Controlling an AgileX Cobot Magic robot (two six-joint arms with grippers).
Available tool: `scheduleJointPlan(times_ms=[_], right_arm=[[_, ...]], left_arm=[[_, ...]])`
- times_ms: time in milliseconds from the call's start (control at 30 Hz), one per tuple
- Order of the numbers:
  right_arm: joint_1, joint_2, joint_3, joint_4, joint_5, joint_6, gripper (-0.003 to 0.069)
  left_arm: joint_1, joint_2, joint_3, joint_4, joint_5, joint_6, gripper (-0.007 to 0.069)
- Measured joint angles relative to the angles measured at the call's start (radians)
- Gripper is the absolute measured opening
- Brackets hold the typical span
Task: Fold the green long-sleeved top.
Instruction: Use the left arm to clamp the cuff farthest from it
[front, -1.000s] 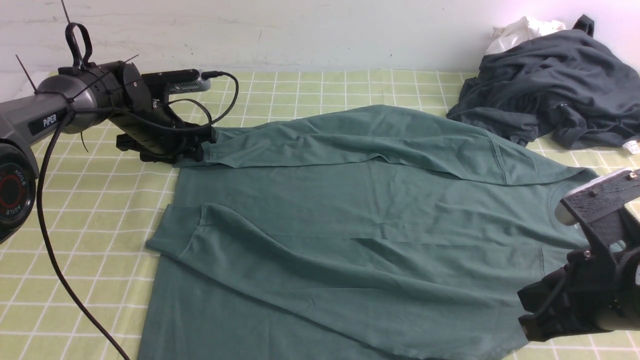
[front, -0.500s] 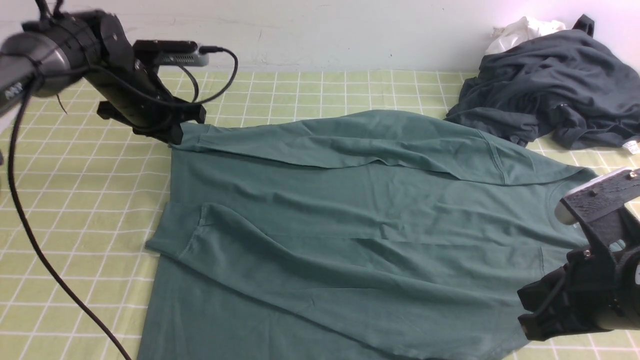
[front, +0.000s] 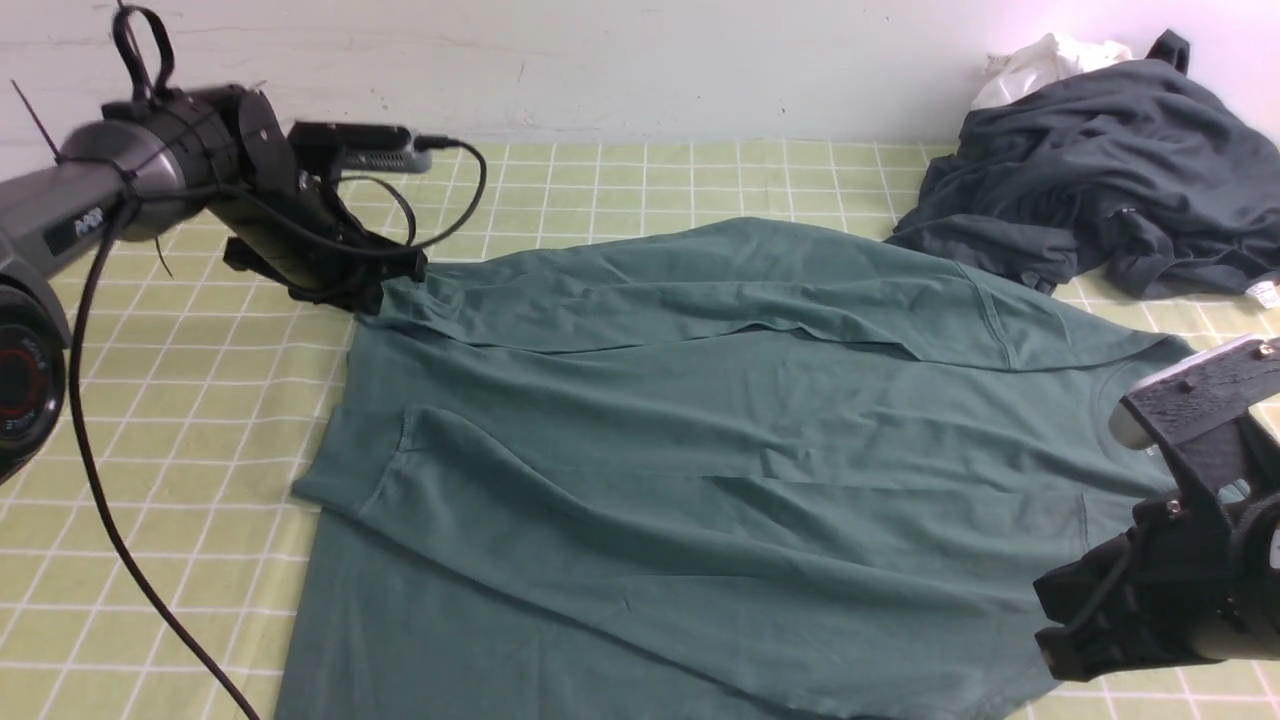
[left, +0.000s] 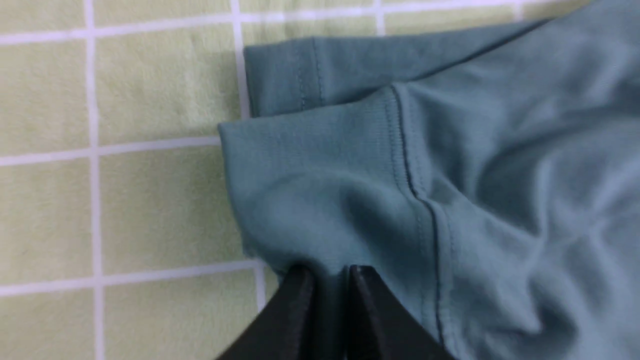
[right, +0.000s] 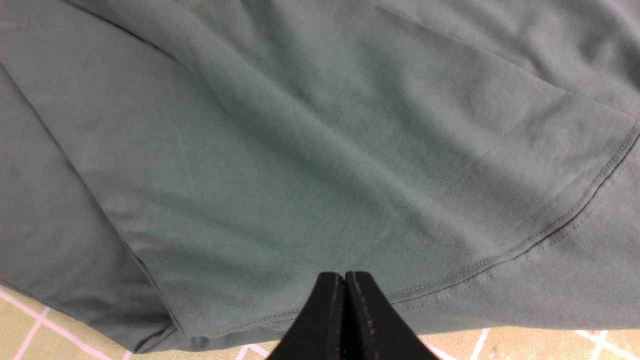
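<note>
On the left arm (front: 140, 165), at the table's (front: 150, 500) far left corner, a slanted plate (front: 75, 232) bears light capital letters on black; they are blurred, and look like "PiPER". Lower on the same arm, a round black joint cap (front: 18, 370) with a red ring carries small pale lettering, too smeared to read for certain. A small white tag (front: 1262, 293) at the table's right edge shows no readable print.
</note>
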Motion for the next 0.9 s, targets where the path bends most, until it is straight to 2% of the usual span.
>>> scheduleJointPlan(times_ms=[267, 400, 533, 733, 800, 900], right_arm=[[0.000, 0.000, 0.000, -0.001, -0.011, 0.000, -0.0016], [0.000, 0.000, 0.000, -0.001, -0.014, 0.000, -0.0016], [0.000, 0.000, 0.000, -0.001, -0.016, 0.000, -0.0016], [0.000, 0.000, 0.000, -0.001, -0.017, 0.000, -0.0016], [0.000, 0.000, 0.000, 0.000, -0.017, 0.000, -0.0016], [0.000, 0.000, 0.000, 0.000, -0.017, 0.000, -0.0016]], left_arm=[[0.003, 0.008, -0.034, -0.002, -0.059, 0.002, 0.0393], [0.003, 0.010, -0.038, 0.021, -0.038, 0.002, 0.0426], [0.003, 0.021, -0.038, 0.059, -0.012, 0.002, 0.0362], [0.003, 0.030, -0.039, 0.069, 0.045, 0.002, 0.0077], [0.003, 0.028, -0.043, 0.069, 0.073, 0.002, 0.0027], [0.003, 0.018, -0.072, 0.069, 0.141, 0.002, 0.0016]])
